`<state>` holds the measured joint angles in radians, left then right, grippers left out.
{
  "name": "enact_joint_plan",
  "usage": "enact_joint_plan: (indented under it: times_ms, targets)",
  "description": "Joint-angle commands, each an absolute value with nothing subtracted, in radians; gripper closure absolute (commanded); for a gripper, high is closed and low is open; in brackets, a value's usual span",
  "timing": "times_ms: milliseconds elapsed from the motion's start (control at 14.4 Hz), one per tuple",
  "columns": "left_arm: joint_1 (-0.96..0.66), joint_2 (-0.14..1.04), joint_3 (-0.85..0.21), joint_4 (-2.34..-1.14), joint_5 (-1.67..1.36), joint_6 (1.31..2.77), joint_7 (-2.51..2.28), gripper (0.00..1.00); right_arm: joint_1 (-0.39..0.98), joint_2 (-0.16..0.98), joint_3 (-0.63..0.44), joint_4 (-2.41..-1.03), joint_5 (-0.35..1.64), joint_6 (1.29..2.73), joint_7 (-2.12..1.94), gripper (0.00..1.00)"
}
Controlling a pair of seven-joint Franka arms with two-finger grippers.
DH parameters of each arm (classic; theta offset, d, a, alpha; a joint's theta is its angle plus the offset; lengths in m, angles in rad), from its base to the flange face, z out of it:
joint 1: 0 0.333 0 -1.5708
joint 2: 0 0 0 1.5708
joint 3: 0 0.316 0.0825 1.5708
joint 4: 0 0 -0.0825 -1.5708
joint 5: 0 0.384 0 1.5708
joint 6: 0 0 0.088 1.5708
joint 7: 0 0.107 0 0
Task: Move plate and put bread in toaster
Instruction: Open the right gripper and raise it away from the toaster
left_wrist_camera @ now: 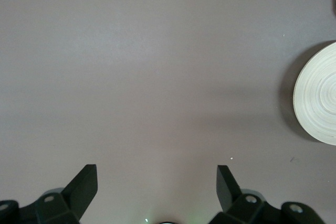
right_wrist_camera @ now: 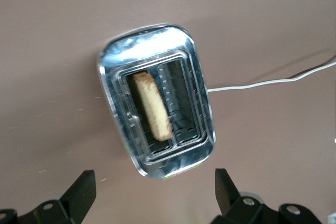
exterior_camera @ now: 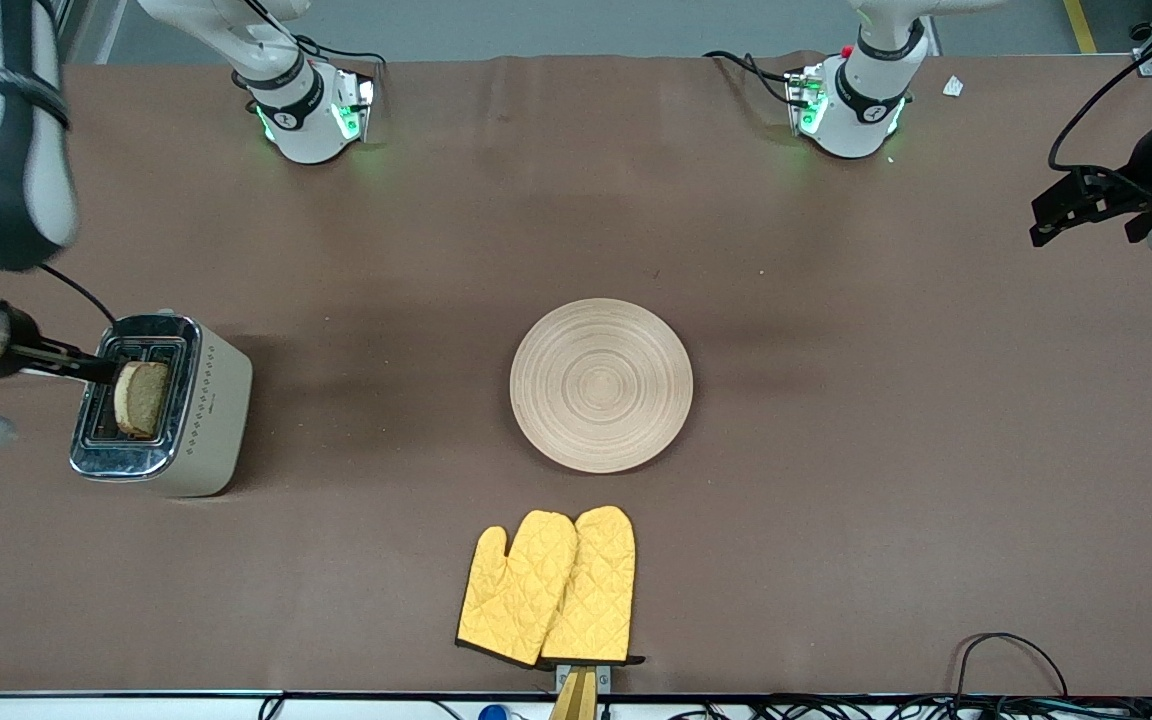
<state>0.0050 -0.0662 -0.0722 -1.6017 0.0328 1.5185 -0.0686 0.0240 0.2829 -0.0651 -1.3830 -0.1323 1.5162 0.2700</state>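
The beige toaster [exterior_camera: 211,405] stands toward the right arm's end of the table. The brown bread [exterior_camera: 141,398] stands upright in one slot, its top edge sticking out above the chrome. In the right wrist view the bread [right_wrist_camera: 152,106] sits in one slot of the toaster [right_wrist_camera: 152,38], the other slot empty. My right gripper [right_wrist_camera: 155,179] is open and empty, up above the toaster. The wooden plate [exterior_camera: 601,385] lies bare in the middle of the table and also shows in the left wrist view [left_wrist_camera: 317,98]. My left gripper [exterior_camera: 1086,225] is open and empty over the table's left-arm end, and it also shows in its own wrist view [left_wrist_camera: 156,174].
A pair of yellow oven mitts [exterior_camera: 551,590] lies nearer to the front camera than the plate, at the table's edge. The toaster's white cord [right_wrist_camera: 262,83] trails off across the table. Cables lie along the front edge [exterior_camera: 1006,665].
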Motion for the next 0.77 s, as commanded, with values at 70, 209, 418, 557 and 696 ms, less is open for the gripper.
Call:
enact_joint_plan:
  times_ms: [70,209,418,557,696]
  targets:
    - [0.011,-0.058,-0.072,-1.582,0.028,1.513,-0.057,0.0,-0.037,0.117,-0.048,-1.411,0.084,1.497,0.276,0.0]
    - [0.011,-0.058,-0.072,-1.577,0.031,1.513,-0.057,0.0,-0.041,0.043,-0.048,-1.442,0.124,1.457,0.278,0.0]
    - [0.011,-0.057,-0.072,-1.574,0.032,1.513,-0.057,0.0,-0.037,-0.11,-0.045,-1.636,0.123,1.512,0.268,0.0]
    - [0.012,-0.055,-0.072,-1.572,0.034,1.513,-0.057,0.0,-0.034,-0.138,-0.043,-1.712,0.117,1.568,0.267,0.0]
    - [0.011,-0.048,-0.072,-1.556,0.034,1.513,-0.058,0.0,-0.035,-0.133,-0.041,-1.685,0.056,1.571,0.208,0.0]
